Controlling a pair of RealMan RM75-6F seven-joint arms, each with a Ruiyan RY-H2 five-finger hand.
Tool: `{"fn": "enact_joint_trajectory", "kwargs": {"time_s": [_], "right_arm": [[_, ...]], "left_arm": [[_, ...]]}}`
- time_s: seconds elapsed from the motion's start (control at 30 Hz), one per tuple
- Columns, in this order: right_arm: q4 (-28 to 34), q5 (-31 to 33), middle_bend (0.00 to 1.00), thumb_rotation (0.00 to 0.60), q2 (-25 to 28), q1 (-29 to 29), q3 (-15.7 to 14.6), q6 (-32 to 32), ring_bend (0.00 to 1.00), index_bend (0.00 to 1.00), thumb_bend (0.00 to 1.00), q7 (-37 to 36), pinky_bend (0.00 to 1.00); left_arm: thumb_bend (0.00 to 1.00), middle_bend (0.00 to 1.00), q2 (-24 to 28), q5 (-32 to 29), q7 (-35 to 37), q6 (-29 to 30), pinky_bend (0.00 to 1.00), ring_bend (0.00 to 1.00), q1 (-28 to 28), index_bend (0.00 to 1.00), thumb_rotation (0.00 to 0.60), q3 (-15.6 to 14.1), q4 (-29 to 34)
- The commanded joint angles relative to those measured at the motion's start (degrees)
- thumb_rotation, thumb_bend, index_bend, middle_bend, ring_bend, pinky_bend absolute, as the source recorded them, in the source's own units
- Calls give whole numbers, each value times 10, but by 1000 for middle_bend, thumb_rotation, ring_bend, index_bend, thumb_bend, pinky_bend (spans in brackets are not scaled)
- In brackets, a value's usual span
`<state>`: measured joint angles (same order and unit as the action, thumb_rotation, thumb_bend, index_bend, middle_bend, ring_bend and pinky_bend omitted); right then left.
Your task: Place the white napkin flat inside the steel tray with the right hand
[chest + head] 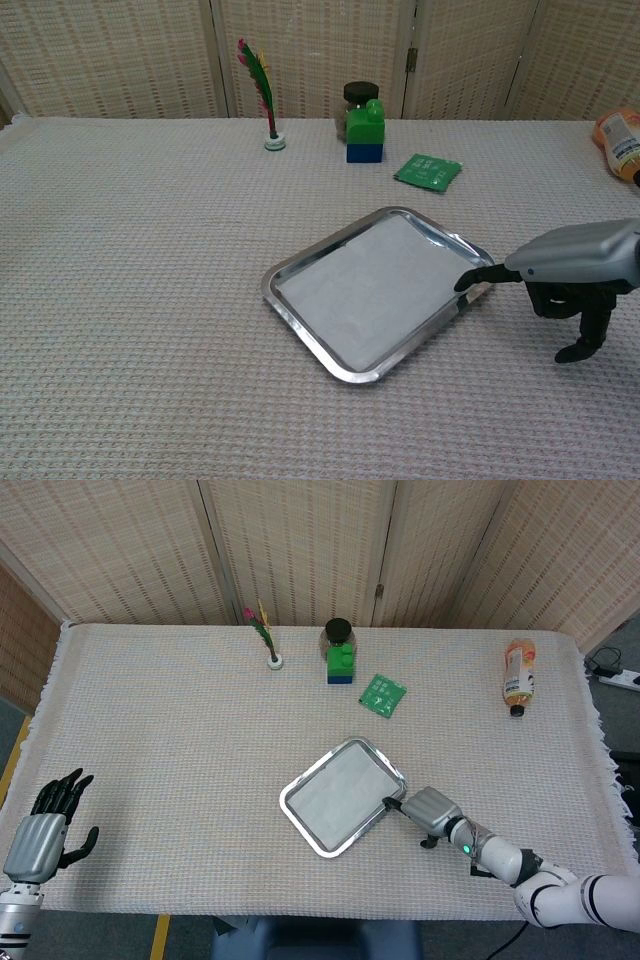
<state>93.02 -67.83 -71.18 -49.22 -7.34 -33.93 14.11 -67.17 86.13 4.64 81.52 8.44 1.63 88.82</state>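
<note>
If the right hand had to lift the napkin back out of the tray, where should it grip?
Probably the napkin corner nearest the right hand, coming from the right over the steel tray rim. It lies flat, so a pinch at an edge seems the only purchase.
</note>
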Motion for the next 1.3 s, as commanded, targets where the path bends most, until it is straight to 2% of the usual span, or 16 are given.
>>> {"fn": "enact_joint_trajectory", "kwargs": {"time_s": [0.03,0.2,0.3,0.53,0.67,0.77,0.83,0.9,1.0,1.13,1.3], "right_arm": [[0,3,963,600,-5,-3,3,7,934,0,290,1,954],[1,3,963,600,-13,-8,8,12,935,0,290,5,953],[18,-6,963,600,2,-3,9,-1,935,0,290,6,953],[100,-50,961,600,90,31,-3,-69,932,0,289,15,954],[127,-84,936,600,129,66,-1,-128,913,0,290,-19,941],[114,-124,825,600,134,113,4,-209,816,0,290,-64,836],[84,-155,658,600,121,155,8,-283,673,0,290,-110,693],[48,-177,424,600,105,190,7,-337,473,0,290,-151,513],[7,-203,220,600,88,225,4,-386,323,0,290,-199,426],[-23,-231,177,600,83,242,-4,-398,292,0,291,-223,399],[-3,-261,202,600,96,208,-8,-335,284,0,290,-232,391]], "left_arm": [[497,0,1,1,1,1,0,0,-1,0,600,0,1],[497,0,3,6,2,6,0,0,-2,0,600,-1,4],[497,0,4,12,-5,12,0,0,-4,0,600,-3,7],[497,0,3,16,-14,12,0,0,-4,0,600,-5,11],[498,0,-1,14,-21,9,0,0,-3,0,600,-5,9],[497,0,-3,12,-23,7,0,0,-2,0,600,-4,8],[497,0,-4,10,-24,7,0,0,-1,0,600,-2,6],[497,0,-6,8,-26,6,0,0,-1,0,600,-1,3],[498,0,-9,7,-28,4,0,0,0,0,600,-1,1],[497,0,-13,5,-32,-1,0,0,3,0,600,0,-2],[497,0,-17,1,-34,-6,0,0,6,0,600,1,-6]]}}
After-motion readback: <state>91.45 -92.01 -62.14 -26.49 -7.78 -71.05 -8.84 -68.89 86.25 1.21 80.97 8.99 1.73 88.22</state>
